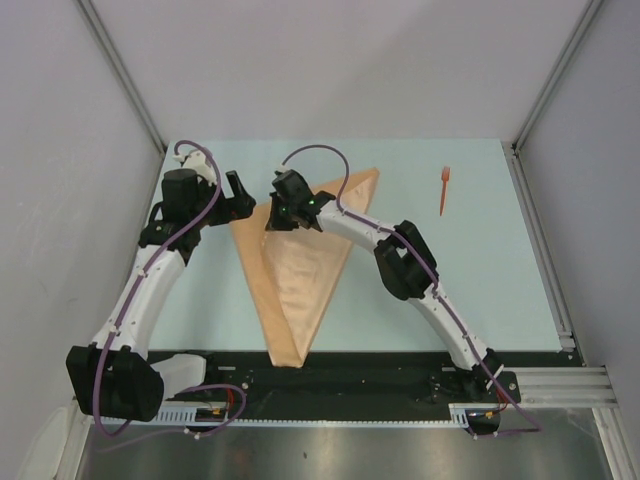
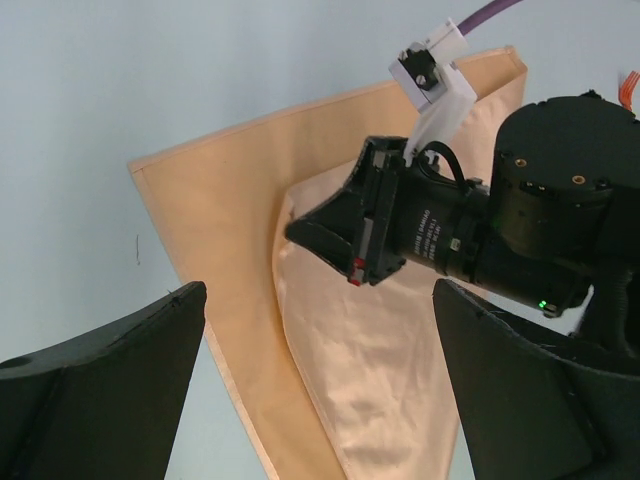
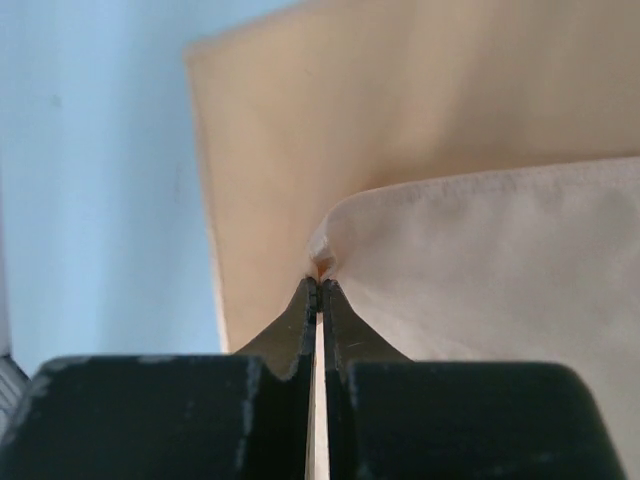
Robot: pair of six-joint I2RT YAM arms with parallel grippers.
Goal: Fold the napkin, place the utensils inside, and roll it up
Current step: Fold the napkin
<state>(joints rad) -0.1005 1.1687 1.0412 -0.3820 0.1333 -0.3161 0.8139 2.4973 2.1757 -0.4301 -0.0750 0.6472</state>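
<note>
Peach satin napkin (image 1: 300, 285): right claw (image 3: 318, 284) pinches its lifted corner, which is best drawn low, edges matched. Left claw (image 2: 320, 292) gapes wide, empty.

- Napkin (image 1: 300, 280): shiny peach-orange cloth, lying flat at the centre of the tabletop (image 1: 480, 280). It forms a long triangle, with the narrow tip toward the near edge and the wide side toward the far edge.
- Napkin layers: a paler upper layer is folded over the lower one, leaving a band of the lower layer exposed along the left side.
- Napkin corner: the upper layer's far-left corner is pinched in the closed right gripper (image 3: 318, 288).
- Utensil (image 1: 444, 190): thin, red-orange and stick-like, lying on the tabletop far right of the napkin, well apart from it.
</note>
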